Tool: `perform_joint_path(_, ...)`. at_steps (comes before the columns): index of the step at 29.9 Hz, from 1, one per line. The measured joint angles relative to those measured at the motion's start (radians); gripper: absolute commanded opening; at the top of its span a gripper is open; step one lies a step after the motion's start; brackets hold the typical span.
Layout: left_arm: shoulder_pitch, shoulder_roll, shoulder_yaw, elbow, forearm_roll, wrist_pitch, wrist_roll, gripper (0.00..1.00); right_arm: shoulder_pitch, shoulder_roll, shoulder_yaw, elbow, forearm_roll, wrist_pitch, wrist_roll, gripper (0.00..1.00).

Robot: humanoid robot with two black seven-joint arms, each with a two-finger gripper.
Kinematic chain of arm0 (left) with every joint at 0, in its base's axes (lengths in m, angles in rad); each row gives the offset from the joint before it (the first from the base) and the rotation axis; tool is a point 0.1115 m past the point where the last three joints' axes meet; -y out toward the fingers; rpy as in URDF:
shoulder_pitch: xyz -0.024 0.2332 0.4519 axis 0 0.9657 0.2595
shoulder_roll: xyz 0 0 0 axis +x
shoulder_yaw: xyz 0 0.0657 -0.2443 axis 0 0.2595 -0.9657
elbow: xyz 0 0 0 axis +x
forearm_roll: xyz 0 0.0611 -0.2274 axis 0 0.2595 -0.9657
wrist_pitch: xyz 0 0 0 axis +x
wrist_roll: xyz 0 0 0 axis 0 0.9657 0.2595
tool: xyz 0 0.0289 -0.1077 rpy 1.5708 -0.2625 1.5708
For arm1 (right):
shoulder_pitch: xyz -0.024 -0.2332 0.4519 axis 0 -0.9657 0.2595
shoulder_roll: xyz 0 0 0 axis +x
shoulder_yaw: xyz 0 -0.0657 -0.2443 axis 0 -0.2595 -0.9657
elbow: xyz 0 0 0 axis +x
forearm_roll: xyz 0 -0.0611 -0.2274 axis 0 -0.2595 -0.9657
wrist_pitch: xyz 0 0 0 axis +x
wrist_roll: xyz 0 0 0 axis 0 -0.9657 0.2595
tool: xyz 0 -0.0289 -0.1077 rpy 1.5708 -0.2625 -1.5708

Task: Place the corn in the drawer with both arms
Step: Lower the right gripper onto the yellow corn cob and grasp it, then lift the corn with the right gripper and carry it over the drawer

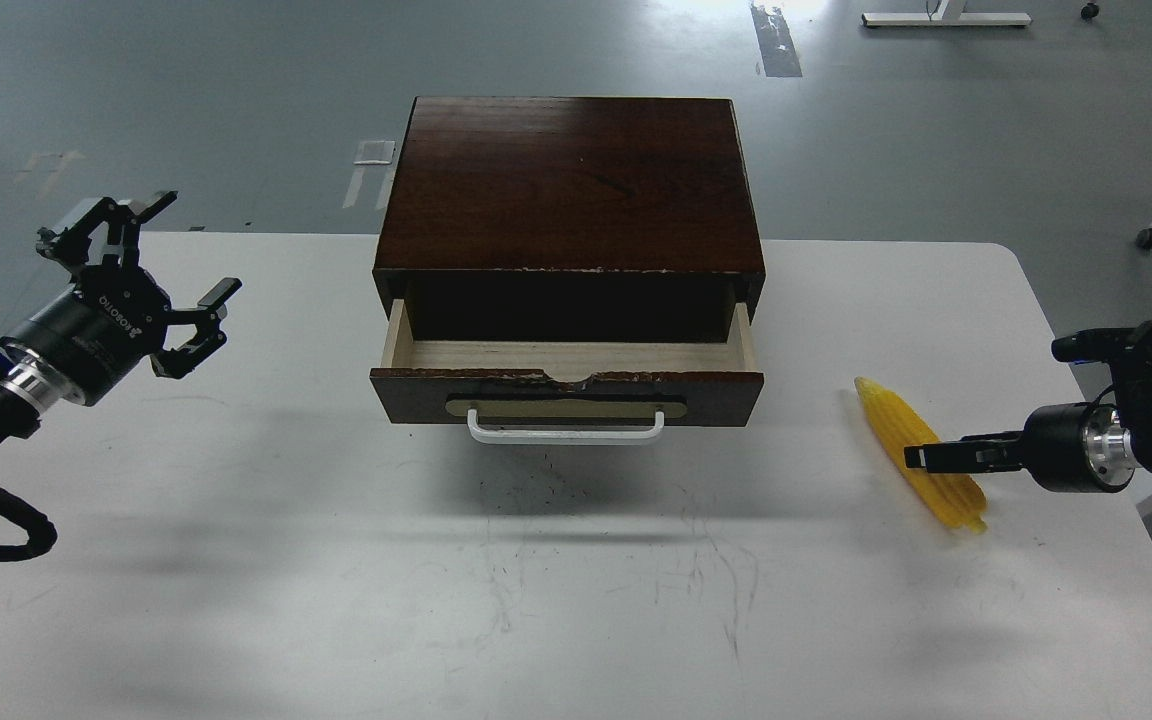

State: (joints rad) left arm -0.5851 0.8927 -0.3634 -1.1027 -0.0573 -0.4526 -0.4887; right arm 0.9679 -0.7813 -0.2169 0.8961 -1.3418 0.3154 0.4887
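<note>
Scuffed white worktop (536,620) up front, corn (891,420) lying flat at right. Right end effector (921,457) over the corn, grip unclear; left end effector (151,275) spread wide, empty. Might slip out or hit the front of the half-open drawer (566,357).

The drawer (566,355) interior behind the front is shadowed; the right gripper (921,457) finger gap over the corn (896,425) cannot be resolved.

The drawer (568,358) of the dark brown wooden box (570,185) stood pulled open, pale inside. The corn (911,440) lay on the white table (576,600), well to its right — the right gripper (921,457) reached over its middle, fingers too edge-on to read. The left gripper (151,275) hovered at the left, fingers spread.
</note>
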Motion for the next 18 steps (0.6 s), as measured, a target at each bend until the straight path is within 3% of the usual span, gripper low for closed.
perform_joint_path(1, 0.001, 0.000, 0.000, 0.000, 0.001, 0.000, 0.000, 0.99, 0.000, 0.000, -0.002, 0.002, 0.000, -0.001, 0.000, 0.03)
perform_joint_path(10, 0.004, 0.000, 0.000, -0.003, 0.002, -0.001, 0.000, 0.99, 0.039, -0.011, -0.005, 0.029, -0.002, -0.004, 0.000, 0.04)
perform_joint_path(18, 0.004, 0.010, -0.014, -0.009, 0.003, -0.009, 0.000, 0.99, 0.350, -0.095, -0.003, 0.158, 0.003, -0.003, 0.000, 0.06)
